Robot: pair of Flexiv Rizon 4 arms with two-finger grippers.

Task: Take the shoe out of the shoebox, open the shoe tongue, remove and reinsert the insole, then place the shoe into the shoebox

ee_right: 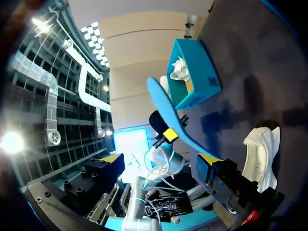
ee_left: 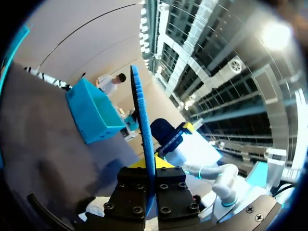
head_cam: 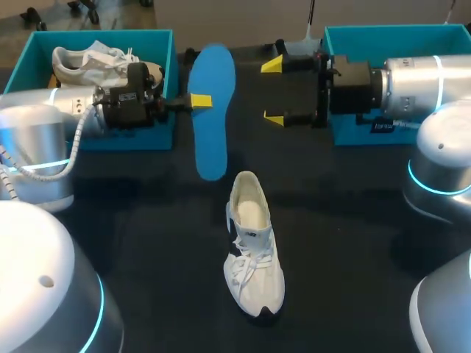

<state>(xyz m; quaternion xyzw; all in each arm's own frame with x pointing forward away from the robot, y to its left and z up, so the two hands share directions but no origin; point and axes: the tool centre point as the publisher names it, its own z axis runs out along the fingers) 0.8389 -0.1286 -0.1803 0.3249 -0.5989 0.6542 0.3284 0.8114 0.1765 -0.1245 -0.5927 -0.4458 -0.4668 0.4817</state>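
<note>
The flat blue foam insole is clamped at its edge by the left gripper, above the dark table, just beyond the white lace-up sneaker. The right gripper is spread wide and empty. The insole is best fed toe-first into the sneaker's opening while the sneaker is steadied.

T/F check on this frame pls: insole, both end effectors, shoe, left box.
1. The left end effector is shut on the blue insole. True.
2. The right end effector grips the insole too. False: it is open, clear of the insole.
3. The white shoe stands on the table, outside both boxes. True.
4. The left shoebox is empty. False: another shoe lies in it.
</note>
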